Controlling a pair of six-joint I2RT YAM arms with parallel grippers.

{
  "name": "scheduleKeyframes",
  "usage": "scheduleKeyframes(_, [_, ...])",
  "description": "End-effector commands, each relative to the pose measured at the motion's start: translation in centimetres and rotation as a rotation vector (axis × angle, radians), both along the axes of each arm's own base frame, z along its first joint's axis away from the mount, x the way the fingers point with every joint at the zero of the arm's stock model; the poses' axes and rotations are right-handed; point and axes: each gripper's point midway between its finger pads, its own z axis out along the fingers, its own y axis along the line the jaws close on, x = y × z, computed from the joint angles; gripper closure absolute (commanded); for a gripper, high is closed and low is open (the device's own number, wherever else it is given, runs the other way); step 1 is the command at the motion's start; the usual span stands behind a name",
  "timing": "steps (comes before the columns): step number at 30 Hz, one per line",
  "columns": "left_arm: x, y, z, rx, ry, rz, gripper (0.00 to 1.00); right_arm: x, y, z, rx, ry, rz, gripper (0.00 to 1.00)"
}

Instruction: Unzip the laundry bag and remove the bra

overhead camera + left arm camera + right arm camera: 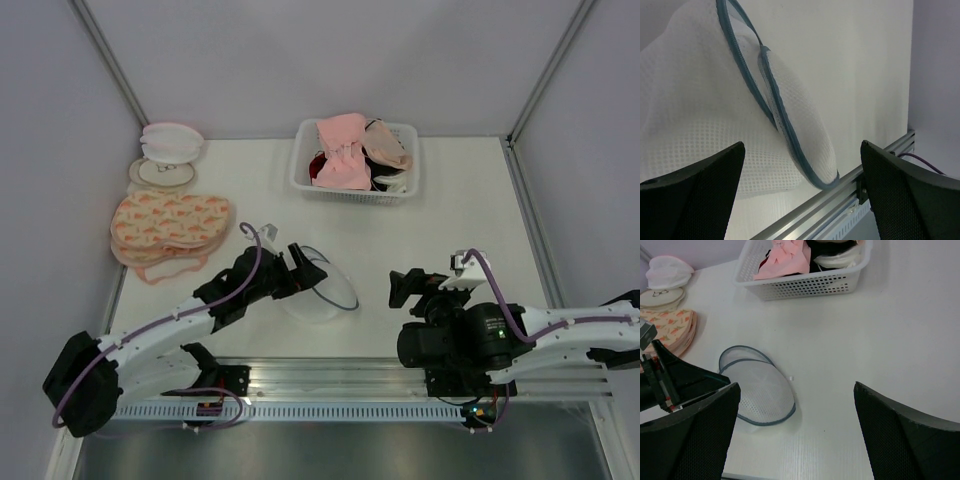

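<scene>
The laundry bag (325,285) lies near the table's front edge. Its two white mesh halves are parted along the dark zipper rim, and I see nothing inside. It fills the left wrist view (700,125) and shows in the right wrist view (760,390). My left gripper (303,264) is open right at the bag's left side, its fingers (700,195) spread wide with the bag just ahead. My right gripper (398,288) is open and empty, to the right of the bag and apart from it (796,385). A beige padded bra (387,146) lies in the basket.
A white basket (308,172) at the back holds a pink garment with a bow (343,150) and dark items. Flat pink-orange patterned bags (170,222) and white-and-pink discs (168,150) lie at the left. An aluminium rail (400,370) runs along the front edge.
</scene>
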Motion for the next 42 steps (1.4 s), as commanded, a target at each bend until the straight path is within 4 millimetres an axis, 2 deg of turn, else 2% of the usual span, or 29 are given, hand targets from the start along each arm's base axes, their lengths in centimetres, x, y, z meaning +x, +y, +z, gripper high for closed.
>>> scheduleKeyframes(1, [2.2, -2.6, 2.2, -0.067, -0.034, 0.024, 0.0, -0.1, -0.7, -1.2, -0.071, 0.018, -0.009, 0.02])
scheduleKeyframes(2, [2.8, -3.1, 0.9, -0.043, -0.014, 0.031, 0.0, -0.1, -0.5, -1.3, -0.07, 0.022, -0.004, 0.02])
scheduleKeyframes(6, [3.7, -4.0, -0.6, -0.021, 0.01, 0.041, 0.01, -0.2, -0.5, -1.5, -0.063, 0.029, 0.002, 0.02])
scheduleKeyframes(9, [4.4, -3.7, -1.7, 0.004, -0.002, 0.071, 0.15, -0.3, -1.4, -1.8, -0.035, 0.047, -0.007, 0.02])
scheduleKeyframes(10, [4.6, -3.5, -1.9, 0.011, -0.009, 0.077, 0.35, -0.3, -1.1, -1.8, -0.018, 0.05, 0.0, 0.02])
scheduleKeyframes(12, [4.8, -3.5, -2.3, 0.002, -0.015, 0.081, 0.59, -0.5, -1.0, -2.5, -0.059, 0.057, 0.037, 0.02])
scheduleKeyframes(13, [4.8, -3.6, -2.3, -0.004, -0.014, 0.077, 0.93, -0.6, -0.8, -2.4, -0.048, 0.06, 0.055, 0.02])
scheduleKeyframes(14, [4.8, -3.6, -2.2, -0.004, -0.017, 0.077, 0.98, -0.8, 0.1, -2.7, -0.017, 0.068, 0.074, 0.02])
scheduleKeyframes(16, [5.2, -3.2, -1.2, 0.003, -0.053, 0.092, 0.98, -0.9, 0.4, -2.7, -0.019, 0.065, 0.094, 0.02])
scheduleKeyframes(19, [6.9, -0.8, 0.6, 0.064, -0.107, 0.15, 0.98, -1.0, 0.7, -3.1, -0.052, 0.069, 0.111, 0.02])
scheduleKeyframes(21, [9.0, 2.0, 4.0, 0.063, -0.172, 0.228, 0.98, -1.2, 1.2, -3.2, -0.071, 0.079, 0.128, 0.02])
scheduleKeyframes(22, [9.4, 3.4, 4.2, 0.107, -0.179, 0.238, 0.98, -1.3, 1.6, -3.1, -0.079, 0.078, 0.14, 0.02])
scheduleKeyframes(23, [10.1, 4.8, 5.8, 0.106, -0.213, 0.268, 0.98, -1.3, 1.8, -3.1, -0.08, 0.079, 0.146, 0.02])
scheduleKeyframes(24, [11.7, 7.4, 7.4, 0.12, -0.237, 0.339, 0.98, -1.4, 2.1, -3.2, -0.09, 0.082, 0.157, 0.02])
scheduleKeyframes(26, [12.5, 10.4, 8.4, 0.175, -0.247, 0.389, 0.98, -1.5, 2.5, -3.2, -0.092, 0.08, 0.164, 0.02])
scheduleKeyframes(27, [13.7, 13.3, 10.2, 0.177, -0.273, 0.471, 0.98, -1.5, 2.7, -3.4, -0.097, 0.081, 0.168, 0.02])
scheduleKeyframes(28, [14.0, 14.8, 10.9, 0.184, -0.283, 0.501, 0.98, -1.6, 3.0, -3.3, -0.088, 0.082, 0.173, 0.02])
scheduleKeyframes(29, [14.8, 18.1, 11.9, 0.193, -0.29, 0.591, 0.98, -1.6, 3.1, -3.4, -0.099, 0.079, 0.179, 0.02])
scheduleKeyframes(30, [15.0, 19.9, 12.6, 0.194, -0.302, 0.637, 0.98, -1.6, 3.3, -3.5, -0.1, 0.082, 0.186, 0.02])
scheduleKeyframes(31, [15.2, 21.6, 13.0, 0.189, -0.306, 0.68, 0.98, -1.7, 3.6, -3.3, -0.091, 0.083, 0.193, 0.02])
scheduleKeyframes(32, [15.6, 25.6, 13.5, 0.198, -0.316, 0.789, 0.98, -1.7, 3.7, -3.3, -0.102, 0.081, 0.202, 0.02])
scheduleKeyframes(34, [15.9, 28.7, 13.5, 0.182, -0.309, 0.868, 0.98, -1.9, 4.1, -3.3, -0.107, 0.082, 0.214, 0.02])
scheduleKeyframes(35, [15.6, 31.7, 12.9, 0.191, -0.291, 0.949, 0.98, -1.9, 4.2, -3.2, -0.107, 0.086, 0.219, 0.02])
scheduleKeyframes(36, [15.7, 33.1, 12.6, 0.189, -0.287, 0.987, 0.98, -2.0, 4.2, -3.2, -0.116, 0.088, 0.224, 0.02])
scheduleKeyframes(37, [15.9, 34.3, 10.9, 0.175, -0.235, 1.026, 0.83, -2.0, 4.3, -3.2, -0.12, 0.088, 0.226, 0.02])
scheduleKeyframes(38, [15.6, 36.2, 9.9, 0.164, -0.208, 1.073, 0.59, -2.0, 4.4, -3.2, -0.123, 0.09, 0.229, 0.02])
scheduleKeyframes(39, [15.6, 36.6, 8.2, 0.139, -0.168, 1.086, 0.15, -2.0, 4.4, -3.3, -0.127, 0.09, 0.229, 0.02])
scheduleKeyframes(41, [16.0, 35.8, 5.7, 0.05, -0.083, 1.048, 0.06, -2.1, 4.6, -3.4, -0.127, 0.088, 0.234, 0.02])
scheduleKeyframes(42, [16.5, 35.4, 5.8, 0.028, -0.103, 1.019, 0.04, -2.0, 4.6, -3.4, -0.127, 0.086, 0.233, 0.02])
